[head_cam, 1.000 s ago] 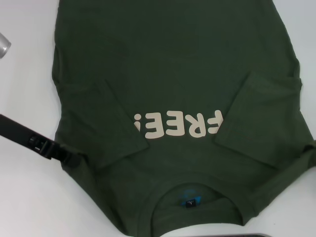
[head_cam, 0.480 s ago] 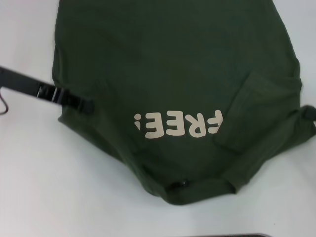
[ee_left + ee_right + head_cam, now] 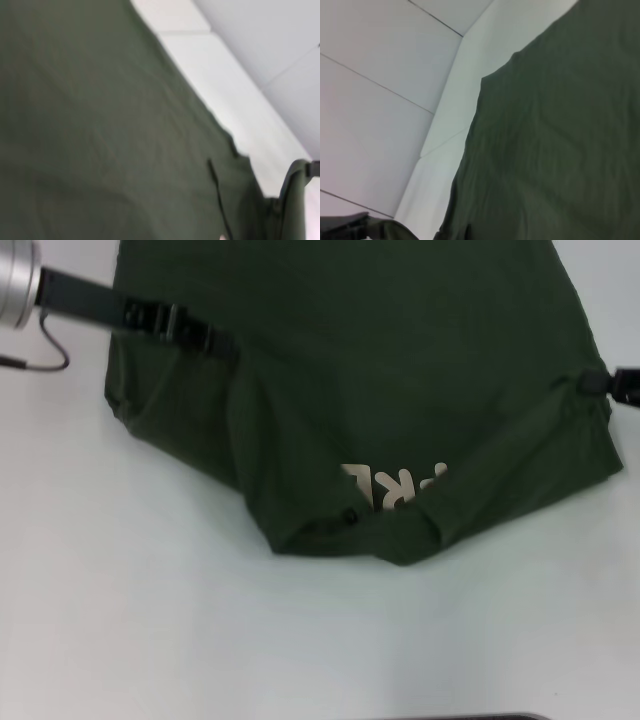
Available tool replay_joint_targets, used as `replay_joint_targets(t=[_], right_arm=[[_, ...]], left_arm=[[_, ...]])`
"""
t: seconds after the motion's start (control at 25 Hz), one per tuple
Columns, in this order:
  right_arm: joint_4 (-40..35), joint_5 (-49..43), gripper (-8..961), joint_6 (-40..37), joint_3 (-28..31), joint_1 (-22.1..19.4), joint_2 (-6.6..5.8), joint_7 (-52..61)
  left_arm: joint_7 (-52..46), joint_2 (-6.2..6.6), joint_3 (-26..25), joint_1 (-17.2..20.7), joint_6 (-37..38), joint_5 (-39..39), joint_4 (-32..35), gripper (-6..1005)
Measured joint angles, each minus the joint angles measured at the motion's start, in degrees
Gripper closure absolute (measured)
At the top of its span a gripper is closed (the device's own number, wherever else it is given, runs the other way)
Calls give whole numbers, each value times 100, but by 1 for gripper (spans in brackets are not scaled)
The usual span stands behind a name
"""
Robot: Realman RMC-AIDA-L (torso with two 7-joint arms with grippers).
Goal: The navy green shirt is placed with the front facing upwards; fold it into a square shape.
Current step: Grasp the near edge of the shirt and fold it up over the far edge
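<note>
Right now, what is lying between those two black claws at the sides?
In the head view, only the navy green shirt spans from the left gripper to the right gripper.

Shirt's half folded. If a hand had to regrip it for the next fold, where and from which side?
Best bet: the near folded edge of the navy green shirt, at its two lower corners around and. Come in low from the robot's side, over the bare table. That edge is a doubled, slightly raised lip, so fingers could likely slide under it; the middle is rumpled.

Lab-like setup: plain white table (image 3: 150,620), panelled walls (image 3: 380,65).
</note>
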Motion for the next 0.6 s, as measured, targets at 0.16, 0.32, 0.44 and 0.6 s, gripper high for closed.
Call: replay_joint_targets(t=[0.16, 0.32, 0.44, 0.6], right_arm=[[-3, 6, 879, 249, -74, 263, -41, 27], [-22, 9, 879, 523, -171, 467, -87, 93], [-29, 16, 879, 755, -243, 606, -111, 148], [-33, 27, 879, 1077, -388, 785, -143, 170]], left_arm=[[-1, -24, 21, -148, -232, -234, -22, 964], [-1, -66, 39, -278, -484, -391, -23, 964], [-1, -83, 46, -344, -703, -518, -23, 964], [-1, -88, 54, -416, -1018, -708, -69, 963]])
